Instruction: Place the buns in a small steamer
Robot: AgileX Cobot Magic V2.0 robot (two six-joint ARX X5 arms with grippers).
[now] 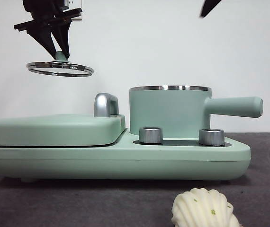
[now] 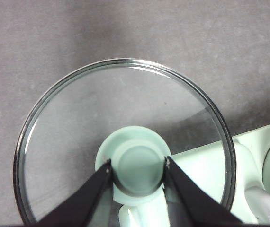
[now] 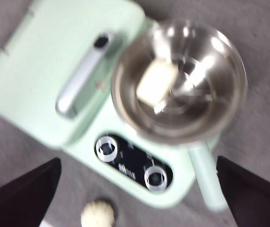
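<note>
The small mint-green steamer (image 1: 168, 112) stands open on the right of the cooker, its handle pointing right. In the right wrist view the smooth bun (image 3: 157, 83) lies inside the steamer (image 3: 125, 101). The ridged bun with green flecks (image 1: 202, 209) lies on the table in front, also in the right wrist view (image 3: 97, 214). My left gripper (image 1: 59, 51) is shut on the green knob (image 2: 137, 166) of the glass lid (image 1: 60, 69), holding it high at the left. My right gripper (image 3: 137, 198) is open and empty, high above the cooker, a black tip at the top (image 1: 210, 7).
The mint-green cooker base (image 1: 116, 161) carries a flat griddle lid (image 1: 54, 128) with a chrome handle (image 1: 105, 104) on its left and two steel knobs (image 1: 150, 135) at the front. Dark grey table all round, white wall behind.
</note>
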